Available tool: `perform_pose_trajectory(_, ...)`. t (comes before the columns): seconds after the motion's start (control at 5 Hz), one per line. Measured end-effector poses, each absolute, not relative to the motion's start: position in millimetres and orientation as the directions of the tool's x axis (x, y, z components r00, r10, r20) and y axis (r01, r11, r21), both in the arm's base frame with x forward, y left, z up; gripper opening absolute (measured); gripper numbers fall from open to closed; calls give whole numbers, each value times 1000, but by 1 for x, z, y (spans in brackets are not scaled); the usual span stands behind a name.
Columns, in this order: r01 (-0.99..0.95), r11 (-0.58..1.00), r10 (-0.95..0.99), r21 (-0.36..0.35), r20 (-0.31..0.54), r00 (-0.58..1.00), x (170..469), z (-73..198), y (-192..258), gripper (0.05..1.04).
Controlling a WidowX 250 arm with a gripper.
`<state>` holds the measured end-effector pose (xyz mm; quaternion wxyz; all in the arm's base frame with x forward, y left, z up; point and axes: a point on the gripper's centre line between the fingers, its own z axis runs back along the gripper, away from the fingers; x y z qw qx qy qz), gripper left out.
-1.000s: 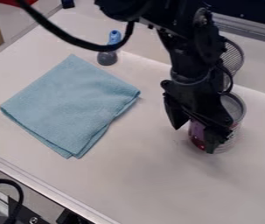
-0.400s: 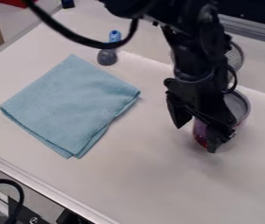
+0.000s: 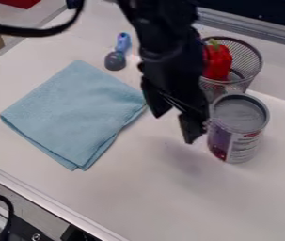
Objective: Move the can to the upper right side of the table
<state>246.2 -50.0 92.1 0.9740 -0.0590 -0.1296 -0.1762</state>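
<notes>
far left: folded light-blue cloth (image 3: 72, 115), flat on the tabletop (image 3: 138, 202). outside the job, leave alone.

next, toward the back: blue-and-grey utensil (image 3: 117, 55), lying just behind the cloth. also outside the job.

middle: tool (image 3: 173, 129) pointing down, tips spread, nothing pinched. just beside the tin can, on its left. cannot tell from this angle whether touching the wall or merely close.

right of that, farther back: red bell pepper (image 3: 217, 62) inside the wire mesh basket (image 3: 250, 59). not part of the move, but close behind the target zone.

right: tin can (image 3: 237, 127), upright on the tabletop, in front of the basket. cannot tell whether touching it at the back.

status: mostly done, by my read. on the right side: check. upright: check. free of the grip: check. upper part of "upper right": less certain, since about mid-height in the view. probably good enough with the basket just behind, maybe short of a strict reading.

left to do: back the tool off to the left and up, clear of the can wall. if farther back wanted, regrip and shift, but steer around the basket. main risk: clipping the rim with a fingertip during retreat and tipping or dragging the can. otherwise, close to sign-off.
</notes>
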Motion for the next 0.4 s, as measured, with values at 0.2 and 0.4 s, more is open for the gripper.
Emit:
perform_pose_trajectory(0.2,362,930,-334,-59,276,902,235,93,-28,997)
perform_pose_trajectory(0.4,235,968,-188,-88,365,912,236,101,-7,997)
